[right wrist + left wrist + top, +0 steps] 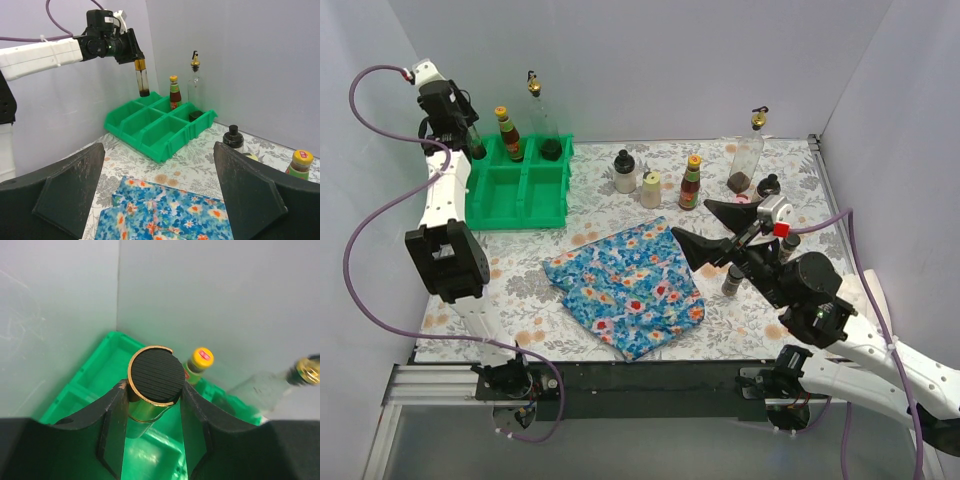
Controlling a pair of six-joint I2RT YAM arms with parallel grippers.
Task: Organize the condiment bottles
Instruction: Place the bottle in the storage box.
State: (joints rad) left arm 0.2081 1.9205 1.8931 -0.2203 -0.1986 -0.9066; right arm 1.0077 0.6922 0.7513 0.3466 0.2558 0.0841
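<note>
Compartment tray (520,185) sits upper left of the tabletop (760,310); cloth (628,285) lies centre; loose bottles (691,183) stand upper right.

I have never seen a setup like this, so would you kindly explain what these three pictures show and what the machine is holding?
Two robot arms are bolted at the near edge of a table. One picture looks down from above; the other two come from cameras on each wrist. The left tool is shut on a slim bottle with dark liquid at its bottom, hanging it above the back corner of a green tray. A red-labelled sauce bottle and a tall clear bottle already stand in the tray. The right tool is open and holds nothing. More bottles wait on the table, beside a blue floral cloth.
</note>
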